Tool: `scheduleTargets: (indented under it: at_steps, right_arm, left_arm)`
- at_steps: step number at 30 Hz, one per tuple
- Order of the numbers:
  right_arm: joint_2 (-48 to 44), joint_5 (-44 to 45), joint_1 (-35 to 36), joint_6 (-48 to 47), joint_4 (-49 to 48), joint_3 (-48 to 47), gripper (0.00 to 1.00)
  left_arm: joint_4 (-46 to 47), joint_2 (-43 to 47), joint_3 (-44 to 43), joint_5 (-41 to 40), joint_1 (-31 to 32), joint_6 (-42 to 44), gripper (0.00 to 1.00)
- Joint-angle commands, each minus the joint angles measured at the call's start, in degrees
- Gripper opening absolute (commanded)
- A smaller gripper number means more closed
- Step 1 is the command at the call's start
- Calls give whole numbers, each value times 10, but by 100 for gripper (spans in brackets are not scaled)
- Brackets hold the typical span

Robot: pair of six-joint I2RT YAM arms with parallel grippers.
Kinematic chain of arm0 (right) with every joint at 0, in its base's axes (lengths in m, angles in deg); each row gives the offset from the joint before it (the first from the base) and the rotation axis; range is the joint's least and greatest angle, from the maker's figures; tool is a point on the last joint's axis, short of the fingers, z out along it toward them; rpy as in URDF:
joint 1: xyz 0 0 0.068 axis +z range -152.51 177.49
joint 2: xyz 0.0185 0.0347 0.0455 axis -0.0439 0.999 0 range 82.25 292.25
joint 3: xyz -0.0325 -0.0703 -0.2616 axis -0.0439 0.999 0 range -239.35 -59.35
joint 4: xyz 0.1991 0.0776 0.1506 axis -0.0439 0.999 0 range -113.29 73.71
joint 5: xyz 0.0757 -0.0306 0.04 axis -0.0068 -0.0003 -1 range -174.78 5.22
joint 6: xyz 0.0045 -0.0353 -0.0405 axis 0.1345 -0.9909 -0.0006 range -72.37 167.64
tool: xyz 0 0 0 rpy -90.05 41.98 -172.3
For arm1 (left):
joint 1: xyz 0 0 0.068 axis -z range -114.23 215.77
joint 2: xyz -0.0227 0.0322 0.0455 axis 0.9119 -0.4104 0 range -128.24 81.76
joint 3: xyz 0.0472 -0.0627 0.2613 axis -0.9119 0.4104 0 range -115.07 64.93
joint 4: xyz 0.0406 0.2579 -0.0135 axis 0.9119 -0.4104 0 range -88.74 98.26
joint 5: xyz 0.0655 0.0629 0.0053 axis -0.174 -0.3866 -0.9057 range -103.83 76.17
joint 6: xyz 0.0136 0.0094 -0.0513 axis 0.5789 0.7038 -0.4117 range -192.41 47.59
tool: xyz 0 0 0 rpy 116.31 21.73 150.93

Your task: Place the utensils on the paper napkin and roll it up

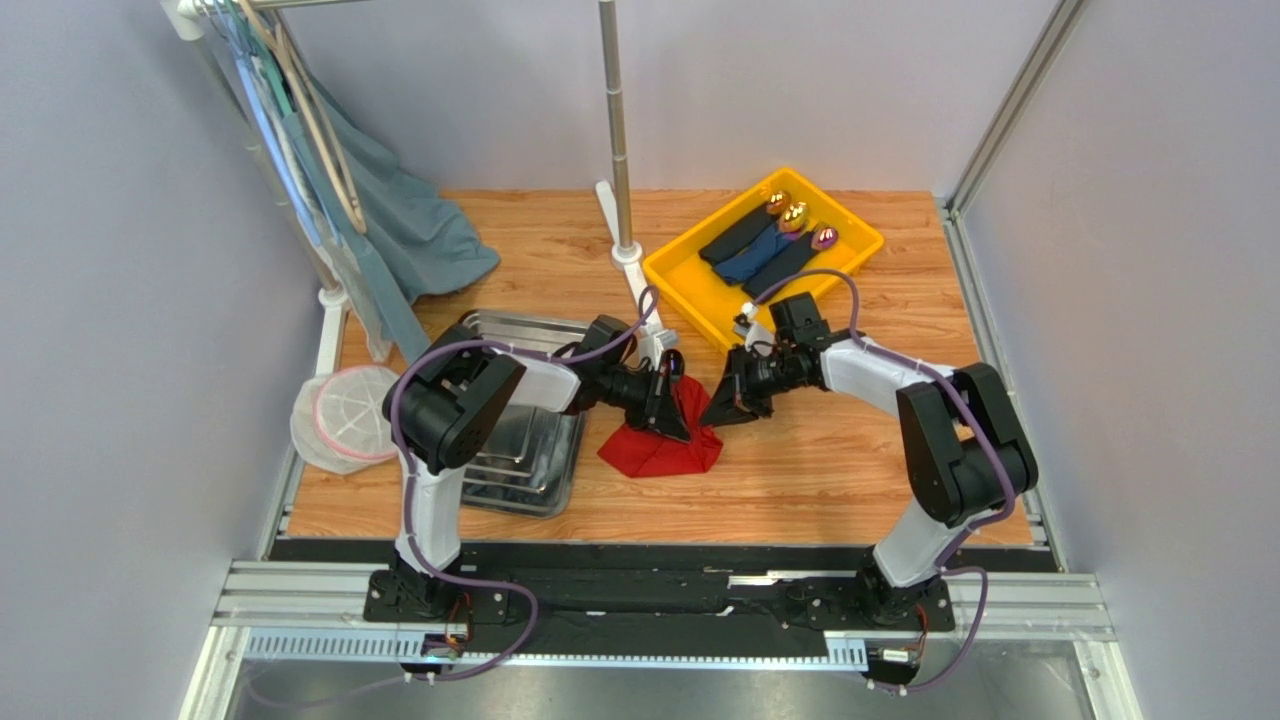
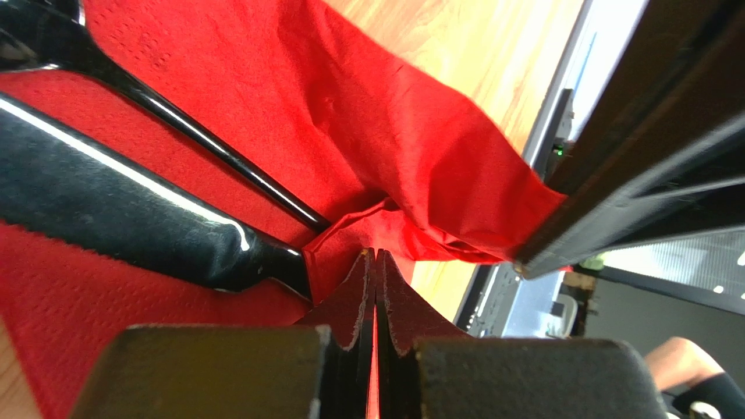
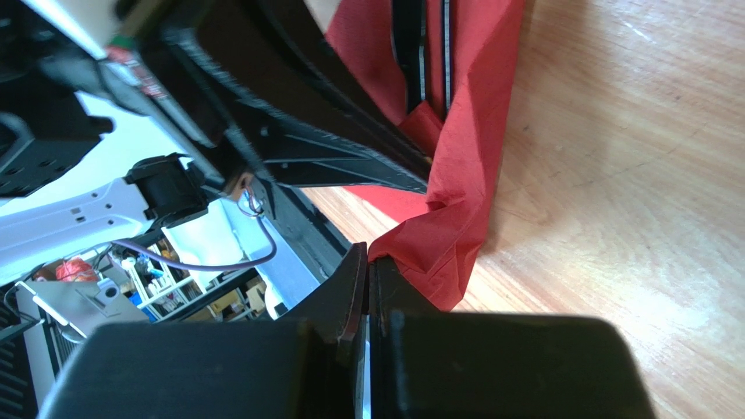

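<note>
The red paper napkin [image 1: 661, 438] lies crumpled on the wood table between both grippers. My left gripper [image 1: 672, 402] is shut on a fold of the napkin [image 2: 350, 131]; red paper shows between its pads. Black utensils [image 2: 131, 201] lie on the napkin just beyond its fingertips, a slim handle [image 2: 219, 148] beside a broader piece. My right gripper [image 1: 726, 402] is shut on the napkin's far edge [image 3: 455, 192], pinching a corner. Dark utensil handles [image 3: 418, 44] show inside the fold in the right wrist view.
A steel tray [image 1: 519, 435] sits left of the napkin under the left arm. A yellow bin [image 1: 684, 278] with dark rolled napkins stands at the back. A metal pole base [image 1: 624, 248], hanging cloth [image 1: 406, 210] and a round white lid [image 1: 343, 420] are nearby.
</note>
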Motion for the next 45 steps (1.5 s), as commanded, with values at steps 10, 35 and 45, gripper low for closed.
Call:
scheduleTargets:
  at_steps: [10, 35, 45]
  right_arm:
    - [11, 22, 3, 7, -20, -26, 0]
    - [1, 25, 2, 6, -17, -20, 0]
    - [-9, 24, 3, 5, -16, -19, 0]
  left_arm:
    - [-64, 84, 2, -3, -9, 48, 11]
    - [-263, 123, -4, -38, -28, 187, 44]
    - [-229, 102, -7, -32, -11, 168, 40]
